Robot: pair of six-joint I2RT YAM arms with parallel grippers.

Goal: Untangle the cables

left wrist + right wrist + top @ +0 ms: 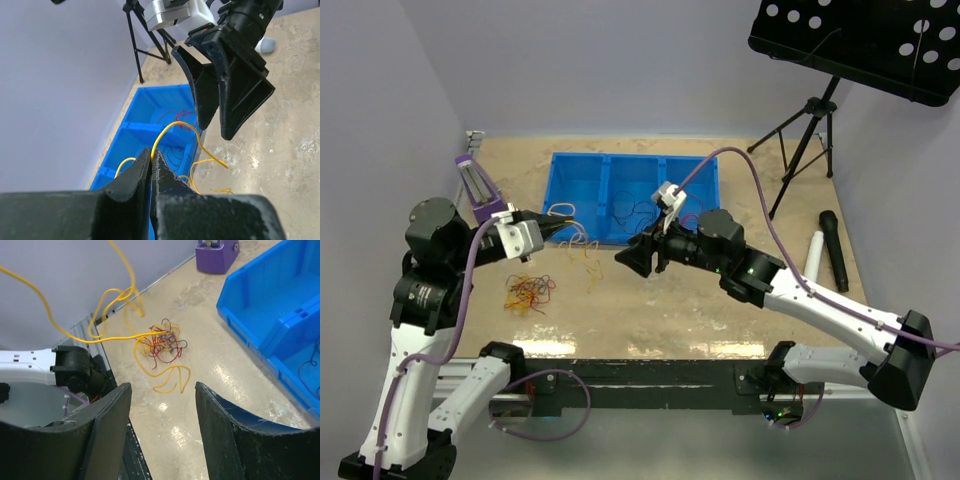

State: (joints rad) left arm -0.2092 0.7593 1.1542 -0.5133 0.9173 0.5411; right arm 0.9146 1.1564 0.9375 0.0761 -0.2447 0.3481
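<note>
**Left jaws clenched on a yellow strand, right jaws released**

- Left gripper (558, 233): raised over the left half of the tan, mottled worktop (720, 310), just in front of the tray. In the left wrist view its fingers (131, 180) are pressed together on a long yellow wire (172, 127), which arches up out of the tips and drops away to the worktop.
- Right gripper (632, 258): near the middle of the worktop, pointing toward the left gripper, a short gap between them. Its jaws stand apart with nothing between them, and the fingers (107, 430) frame bare worktop.
- The cables: a small clump of thin red, yellow, orange and dark wires (528, 293) lies flat on the worktop near the left side, toward the near edge, below the left gripper. From the right wrist the clump (161, 342) shows the long yellow wire (50, 295) running down to its edge. Cannot tell whether it is still caught there.
- Blue plastic tray with three compartments (582, 160): toward the far edge, centre-left. A few loose thin wires lie inside the compartments.
- Purple block-shaped stand (472, 185): far-left corner, beside the tray.
- Black microphone (833, 250): lying along the right edge.
</note>
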